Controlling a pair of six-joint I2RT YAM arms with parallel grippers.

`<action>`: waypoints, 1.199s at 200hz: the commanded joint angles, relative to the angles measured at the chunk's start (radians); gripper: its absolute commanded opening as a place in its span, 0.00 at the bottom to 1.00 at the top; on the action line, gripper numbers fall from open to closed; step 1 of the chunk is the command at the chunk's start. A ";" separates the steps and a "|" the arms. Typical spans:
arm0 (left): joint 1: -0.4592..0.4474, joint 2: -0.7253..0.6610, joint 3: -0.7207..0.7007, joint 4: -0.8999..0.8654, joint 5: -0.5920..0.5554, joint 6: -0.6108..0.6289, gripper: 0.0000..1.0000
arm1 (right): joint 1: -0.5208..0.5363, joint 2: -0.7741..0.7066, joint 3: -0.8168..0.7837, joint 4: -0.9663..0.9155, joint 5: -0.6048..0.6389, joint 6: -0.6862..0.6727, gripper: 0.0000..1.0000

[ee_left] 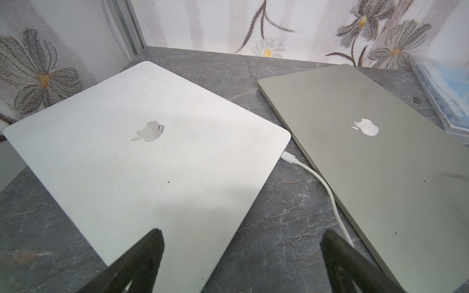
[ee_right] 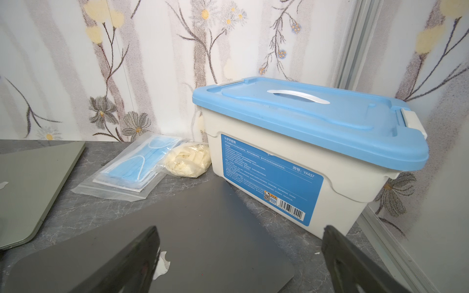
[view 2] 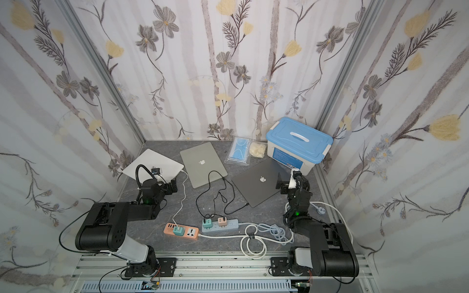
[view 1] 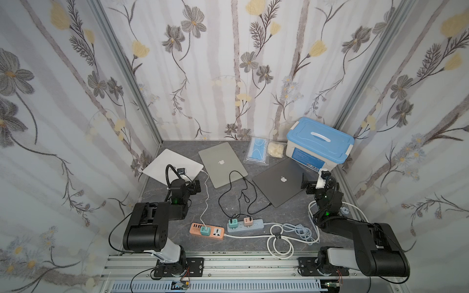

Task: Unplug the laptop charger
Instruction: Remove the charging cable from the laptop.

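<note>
With left gripper (ee_left: 241, 232) and right gripper (ee_right: 239, 229) gaping empty, I'm favouring the stiff white plug (view 1: 203, 171), centre-left in a top view, over its limp cable (view 1: 207, 195).

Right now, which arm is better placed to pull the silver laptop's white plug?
Left. The left pincer, open, hovers by the silver laptop, white plug ahead; right pincer is by the dark laptop.

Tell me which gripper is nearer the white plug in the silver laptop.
Left. The left gripper hangs at the edge of the silver laptop, close to the white plug. The right gripper is over the dark laptop, beyond the grey laptop.
</note>
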 commanded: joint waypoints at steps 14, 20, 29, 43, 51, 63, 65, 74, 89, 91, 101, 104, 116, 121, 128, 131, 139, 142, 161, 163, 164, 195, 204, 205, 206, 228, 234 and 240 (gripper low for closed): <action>0.001 0.002 0.007 0.036 0.000 -0.010 1.00 | -0.001 0.004 0.007 0.042 -0.018 -0.013 1.00; 0.001 0.002 0.006 0.036 0.000 -0.011 1.00 | -0.002 0.004 0.008 0.042 -0.018 -0.014 1.00; 0.001 0.002 0.006 0.037 0.000 -0.010 1.00 | -0.001 0.004 0.007 0.041 -0.016 -0.015 1.00; -0.001 0.001 0.004 0.039 -0.001 -0.009 1.00 | -0.001 0.002 0.006 0.043 -0.015 -0.014 1.00; -0.003 -0.010 0.014 0.010 0.000 -0.003 1.00 | -0.001 -0.001 0.007 0.036 0.005 -0.006 1.00; -0.021 -0.051 0.068 -0.128 -0.006 0.016 1.00 | 0.000 -0.014 0.017 0.009 0.025 0.002 1.00; -0.027 -0.061 0.085 -0.170 -0.014 0.017 1.00 | -0.001 -0.019 0.021 -0.004 0.029 0.004 1.00; -0.035 -0.092 0.154 -0.307 -0.031 0.015 1.00 | 0.003 -0.055 0.059 -0.104 0.050 0.005 1.00; -0.055 -0.149 0.178 -0.373 -0.058 0.019 1.00 | 0.006 -0.120 0.135 -0.271 0.080 0.014 1.00; -0.057 -0.159 0.178 -0.379 -0.068 0.013 1.00 | 0.005 -0.128 0.142 -0.286 0.082 0.016 1.00; -0.061 -0.204 0.196 -0.455 -0.164 -0.076 1.00 | 0.004 -0.167 0.187 -0.374 0.087 0.039 1.00; -0.062 -0.217 0.209 -0.495 -0.202 -0.113 1.00 | 0.006 -0.177 0.207 -0.407 0.085 0.049 1.00; -0.063 -0.254 0.291 -0.682 -0.264 -0.209 1.00 | 0.005 -0.194 0.306 -0.569 0.058 0.084 1.00; -0.064 -0.263 0.330 -0.759 -0.267 -0.237 1.00 | 0.009 -0.190 0.359 -0.644 0.036 0.095 1.00; -0.063 -0.271 0.378 -0.851 -0.266 -0.285 1.00 | 0.017 -0.176 0.439 -0.739 0.005 0.107 1.00; -0.063 -0.274 0.398 -0.885 -0.263 -0.302 1.00 | 0.020 -0.167 0.471 -0.781 -0.011 0.110 1.00; -0.062 -0.278 0.459 -0.976 -0.244 -0.341 1.00 | 0.041 -0.138 0.569 -0.866 -0.061 0.114 1.00; -0.063 -0.278 0.477 -1.005 -0.240 -0.359 1.00 | 0.051 -0.126 0.599 -0.892 -0.081 0.115 1.00; -0.056 -0.252 0.596 -1.179 -0.156 -0.430 1.00 | 0.140 -0.028 0.777 -1.031 -0.232 0.137 1.00; -0.056 -0.247 0.607 -1.192 -0.141 -0.432 1.00 | 0.152 -0.017 0.799 -1.046 -0.247 0.142 1.00; -0.056 -0.245 0.611 -1.198 -0.134 -0.434 1.00 | 0.157 -0.010 0.808 -1.052 -0.252 0.144 1.00; -0.051 -0.130 0.739 -1.361 0.036 -0.444 1.00 | 0.383 0.186 1.060 -1.182 -0.306 0.159 1.00; -0.049 -0.094 0.763 -1.399 0.042 -0.436 1.00 | 0.444 0.251 1.127 -1.201 -0.318 0.169 1.00; -0.048 -0.089 0.764 -1.403 0.041 -0.436 1.00 | 0.450 0.259 1.134 -1.204 -0.319 0.170 1.00; -0.047 -0.084 0.765 -1.406 0.041 -0.434 1.00 | 0.455 0.266 1.143 -1.207 -0.319 0.171 1.00; 0.001 -0.036 0.746 -1.417 0.064 -0.449 1.00 | 0.583 0.459 1.372 -1.321 -0.327 0.178 1.00; 0.017 -0.029 0.733 -1.411 0.082 -0.452 1.00 | 0.613 0.510 1.437 -1.354 -0.325 0.178 1.00; 0.027 -0.019 0.729 -1.417 0.088 -0.452 1.00 | 0.640 0.561 1.498 -1.379 -0.325 0.179 1.00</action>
